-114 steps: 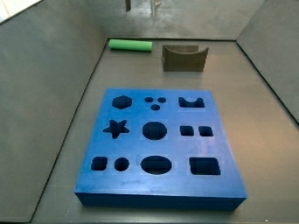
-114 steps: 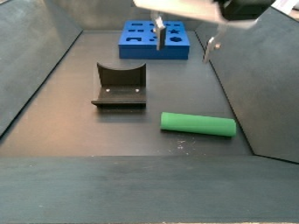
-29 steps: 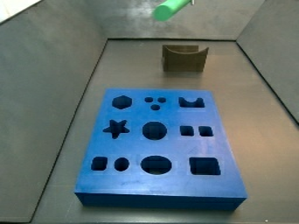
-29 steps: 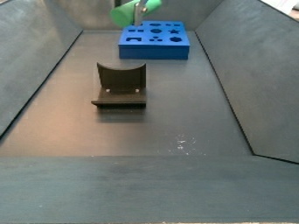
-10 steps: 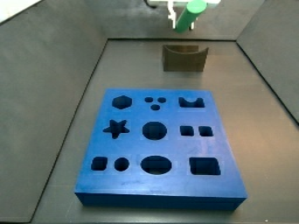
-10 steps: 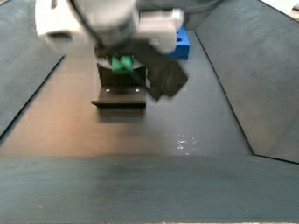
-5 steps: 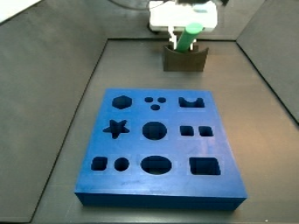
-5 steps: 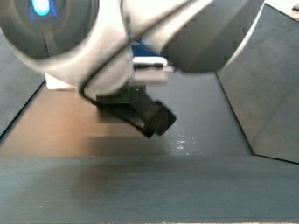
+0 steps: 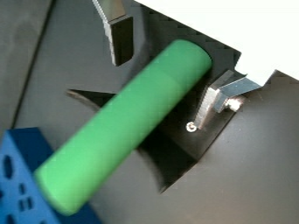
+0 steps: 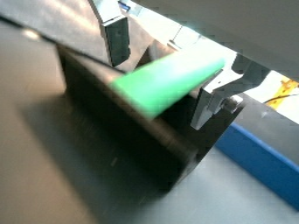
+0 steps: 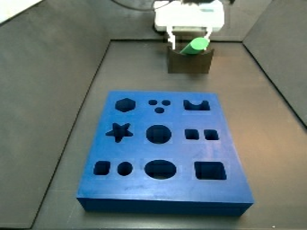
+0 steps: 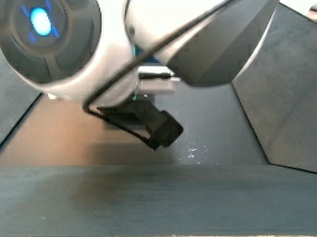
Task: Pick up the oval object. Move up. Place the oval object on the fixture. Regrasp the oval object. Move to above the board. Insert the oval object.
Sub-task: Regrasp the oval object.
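Grey walled surface, dim, matte. Oval object, bright green, sits between the end effector's silver fingers in both wrist views, one finger on each side, not clamped on it. Directly beneath the end effector, the dark fixture; peg lies over its notch. Contact with the notch not clear. Blue board lies well apart from the end effector, nearer the camera. Arm body blocks most of a side view.
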You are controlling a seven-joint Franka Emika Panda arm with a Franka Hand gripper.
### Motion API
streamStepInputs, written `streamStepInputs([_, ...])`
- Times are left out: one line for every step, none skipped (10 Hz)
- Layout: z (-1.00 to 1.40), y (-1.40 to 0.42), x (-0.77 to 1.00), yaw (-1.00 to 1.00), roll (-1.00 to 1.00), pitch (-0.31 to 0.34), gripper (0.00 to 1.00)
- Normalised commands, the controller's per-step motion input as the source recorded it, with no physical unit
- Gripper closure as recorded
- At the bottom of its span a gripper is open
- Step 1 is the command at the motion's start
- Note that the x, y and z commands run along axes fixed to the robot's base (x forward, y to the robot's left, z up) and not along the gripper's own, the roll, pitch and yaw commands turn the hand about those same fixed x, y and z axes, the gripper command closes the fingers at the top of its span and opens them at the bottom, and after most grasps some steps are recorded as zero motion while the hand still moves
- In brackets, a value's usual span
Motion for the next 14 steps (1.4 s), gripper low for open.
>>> streamStepInputs([1.0,0.0,-0.02,0.0,0.02,-0.017,0.0])
streamStepInputs([1.0,0.0,-0.03,0.02,0.04,0.012,0.0])
streamStepInputs([0.95,0.0,-0.03,0.02,0.04,0.023,0.0])
streamStepInputs([0.73,0.0,-0.03,0.02,0.04,0.046,0.0])
streamStepInputs([0.55,0.0,-0.03,0.02,0.04,0.061,0.0])
streamStepInputs([0.38,0.0,-0.03,0.01,0.04,0.073,0.0])
streamStepInputs([0.21,0.0,-0.03,0.0,0.04,0.081,0.0])
streamStepInputs([0.0,0.0,-1.0,-0.06,0.04,0.034,0.0])
streamStepInputs([-0.01,0.0,-1.0,-0.08,0.03,0.007,0.0])
streamStepInputs([0.02,0.0,-1.0,-0.09,0.05,-0.023,0.0])
streamStepInputs([0.02,0.0,-1.0,-0.08,0.07,-0.037,0.0])
streamStepInputs([0.02,0.0,-1.0,-0.06,0.08,-0.062,0.0])
streamStepInputs([0.02,-0.01,-1.0,-0.05,0.09,-0.086,0.0])
streamStepInputs([0.03,-0.02,-1.0,-0.03,0.1,-0.11,0.0])
